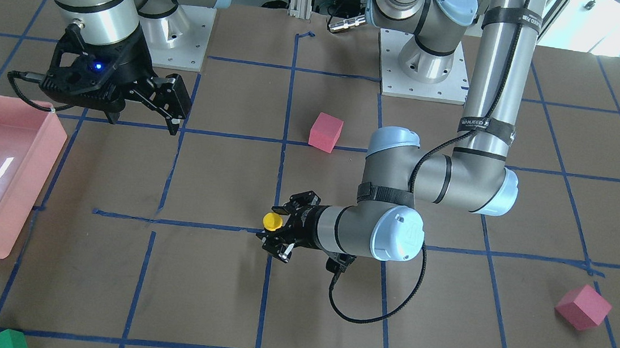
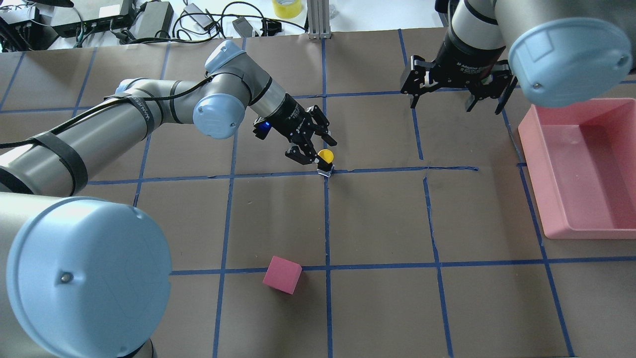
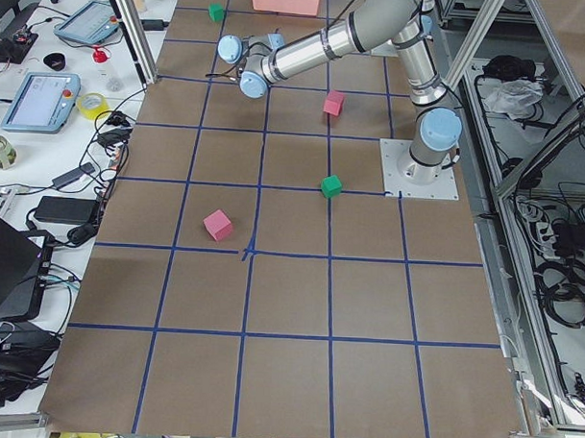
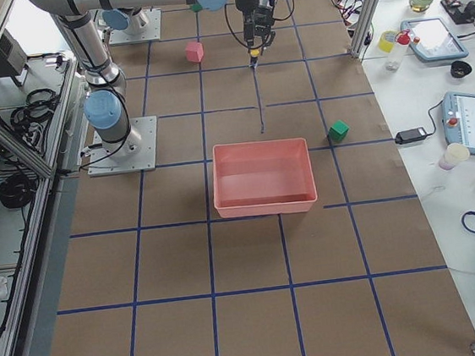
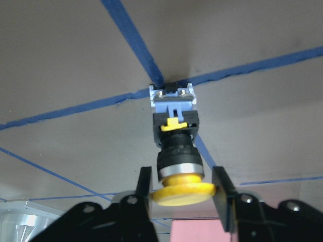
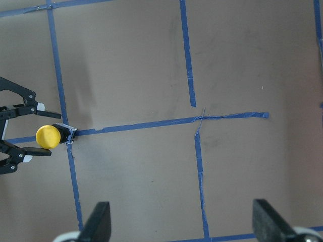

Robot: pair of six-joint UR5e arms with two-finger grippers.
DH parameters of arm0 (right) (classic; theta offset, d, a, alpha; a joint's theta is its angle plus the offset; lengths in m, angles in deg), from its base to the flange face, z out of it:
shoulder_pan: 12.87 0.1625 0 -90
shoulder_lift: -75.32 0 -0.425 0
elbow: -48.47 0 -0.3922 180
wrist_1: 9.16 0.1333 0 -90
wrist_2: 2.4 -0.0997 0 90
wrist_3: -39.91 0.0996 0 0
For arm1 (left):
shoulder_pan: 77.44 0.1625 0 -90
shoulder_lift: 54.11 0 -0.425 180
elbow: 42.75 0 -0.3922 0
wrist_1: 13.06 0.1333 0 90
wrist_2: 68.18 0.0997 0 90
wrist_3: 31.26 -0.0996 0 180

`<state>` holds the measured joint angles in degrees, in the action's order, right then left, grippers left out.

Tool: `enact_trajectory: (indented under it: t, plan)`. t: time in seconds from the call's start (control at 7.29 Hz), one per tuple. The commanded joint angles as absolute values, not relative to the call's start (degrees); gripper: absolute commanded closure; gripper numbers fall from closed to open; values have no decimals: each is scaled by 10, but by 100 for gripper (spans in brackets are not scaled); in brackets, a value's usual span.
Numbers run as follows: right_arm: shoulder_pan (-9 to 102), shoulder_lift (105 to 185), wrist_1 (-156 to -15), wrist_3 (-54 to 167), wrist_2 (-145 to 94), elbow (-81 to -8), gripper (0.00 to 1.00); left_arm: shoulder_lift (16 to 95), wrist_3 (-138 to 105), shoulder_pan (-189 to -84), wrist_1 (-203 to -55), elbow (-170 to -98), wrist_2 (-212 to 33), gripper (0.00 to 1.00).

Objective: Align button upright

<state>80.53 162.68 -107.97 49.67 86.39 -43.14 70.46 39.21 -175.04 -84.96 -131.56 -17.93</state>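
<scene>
The button [image 1: 272, 221] stands on its grey-blue base at a crossing of blue tape lines near the table's middle, with its yellow cap up. It also shows in the overhead view [image 2: 325, 155], the left wrist view [image 5: 174, 126] and the right wrist view [image 6: 48, 136]. My left gripper [image 1: 277, 225] reaches in at a slant and is open, with one finger [image 5: 221, 184] on each side of the cap. One finger is close to or touching the cap; the other stands a little apart. My right gripper [image 1: 144, 119] is open and empty, hovering high near the pink tray.
A pink tray [image 2: 531, 164] stands well in from the table's edges on my right side. One pink foam cube [image 1: 326, 132] lies near my base and another [image 1: 583, 306] lies far out on my left. A green cube [image 1: 4, 339] lies at the far edge.
</scene>
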Motion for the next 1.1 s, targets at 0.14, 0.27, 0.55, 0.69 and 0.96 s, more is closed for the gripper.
enact_trajectory:
  t: [0.14, 0.27, 0.55, 0.69, 0.96]
  plan:
    - [807, 1626, -1080, 498, 863, -431, 0, 653, 383, -1753, -849, -1300, -124, 0]
    - [807, 1626, -1079, 497, 864, -432, 0, 623, 359, -1757, -849, -1288, -64, 0]
    - [809, 1625, -1079, 498, 867, -433, 0, 538, 302, -1767, -878, -1273, -5, 1]
    - [810, 1625, -1079, 498, 867, -434, 0, 491, 258, -1775, -878, -1278, 45, 1]
    - [810, 1625, -1079, 497, 865, -436, 0, 406, 153, -1778, -889, -1301, 86, 0]
